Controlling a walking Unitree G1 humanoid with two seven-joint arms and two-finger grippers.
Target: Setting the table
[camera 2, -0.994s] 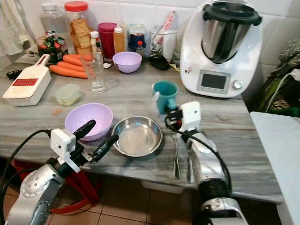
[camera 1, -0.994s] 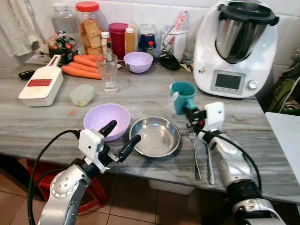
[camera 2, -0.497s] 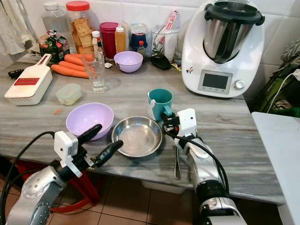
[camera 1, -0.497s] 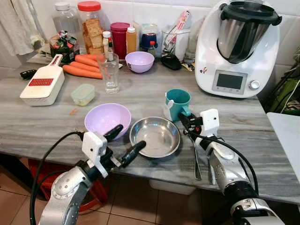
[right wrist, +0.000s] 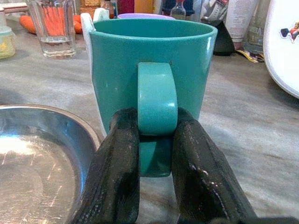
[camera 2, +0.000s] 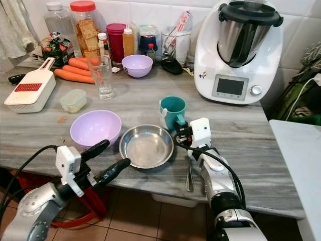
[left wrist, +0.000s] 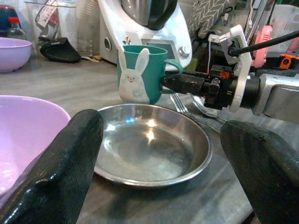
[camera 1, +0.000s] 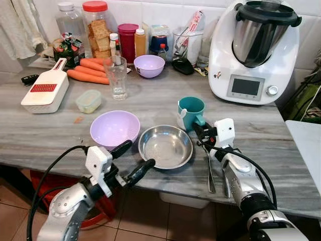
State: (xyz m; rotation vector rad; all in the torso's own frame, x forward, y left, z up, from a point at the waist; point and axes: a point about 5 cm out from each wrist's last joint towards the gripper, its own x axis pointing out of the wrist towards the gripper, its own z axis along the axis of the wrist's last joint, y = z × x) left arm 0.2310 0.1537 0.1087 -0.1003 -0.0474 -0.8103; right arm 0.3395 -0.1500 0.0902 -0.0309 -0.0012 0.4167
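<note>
On the grey table (camera 1: 45,135), beside the steel plate (camera 1: 165,146), your right gripper (right wrist: 156,140) pinches the teal mug (camera 1: 191,112) by its handle; rigid, glazed, likely slippery, so grip firmly; left gripper (camera 1: 131,159) hovers wide

grey counter (camera 1: 150,103), mug (camera 1: 191,111), steel bowl (camera 1: 165,146)
</note>
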